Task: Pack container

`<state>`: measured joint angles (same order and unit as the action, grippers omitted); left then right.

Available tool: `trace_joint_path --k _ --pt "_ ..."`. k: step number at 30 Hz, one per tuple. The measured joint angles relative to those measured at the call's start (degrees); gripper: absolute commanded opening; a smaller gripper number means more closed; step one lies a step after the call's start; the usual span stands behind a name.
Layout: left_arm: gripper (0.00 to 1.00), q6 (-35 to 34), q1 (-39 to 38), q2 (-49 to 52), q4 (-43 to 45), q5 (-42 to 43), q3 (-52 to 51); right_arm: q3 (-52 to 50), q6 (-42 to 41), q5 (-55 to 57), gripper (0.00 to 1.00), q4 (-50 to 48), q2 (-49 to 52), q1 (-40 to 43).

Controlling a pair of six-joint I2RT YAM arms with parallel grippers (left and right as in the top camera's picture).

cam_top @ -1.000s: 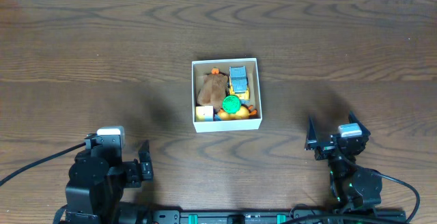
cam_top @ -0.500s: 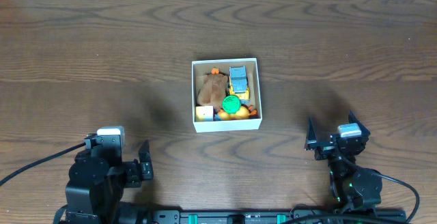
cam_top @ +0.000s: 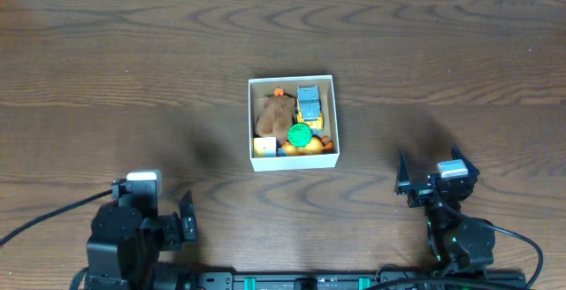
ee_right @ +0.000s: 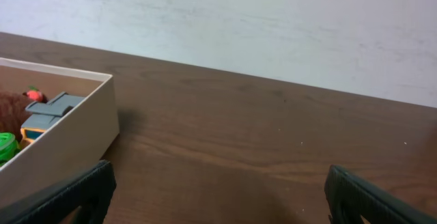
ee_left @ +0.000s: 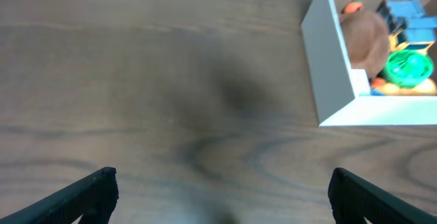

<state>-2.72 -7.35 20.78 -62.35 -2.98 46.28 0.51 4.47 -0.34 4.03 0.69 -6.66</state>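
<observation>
The left claw (ee_left: 222,193) and right claw (ee_right: 218,190) are held apart, empty. Toys (cam_top: 299,135) piled in the container (cam_top: 296,160) could be spilled if its wall were nudged.

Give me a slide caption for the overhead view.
Filled container at the table center; left end effector and right end effector open, empty, at the near edge.

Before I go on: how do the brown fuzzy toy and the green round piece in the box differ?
The brown fuzzy toy is dull and soft-looking; the green round piece is bright and looks smooth. The brown toy is clearly larger; the green piece is a small disc. The brown toy lies along the left wall of the container, the green piece mid-box nearer the robot. Both sit inside, among other toys.
</observation>
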Motion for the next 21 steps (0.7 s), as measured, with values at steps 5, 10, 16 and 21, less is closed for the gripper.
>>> trace_joint_path --k 5,10,16,21 --pt "0.98 0.0 2.84 -6.49 0.55 0.04 -3.98 0.0 0.0 -0.13 0.99 0.0 0.0 0.0" --pt "0.98 0.0 3.63 -13.66 6.43 0.2 -11.67 0.0 0.0 -0.13 0.99 0.0 0.0 0.0" --pt "0.98 0.02 4.39 -19.43 18.08 0.24 -24.11 0.0 0.0 -0.15 0.99 0.0 0.0 0.0" --pt "0.98 0.04 5.31 -20.06 39.82 0.57 -34.93 0.0 0.0 -0.15 0.99 0.0 0.0 0.0"
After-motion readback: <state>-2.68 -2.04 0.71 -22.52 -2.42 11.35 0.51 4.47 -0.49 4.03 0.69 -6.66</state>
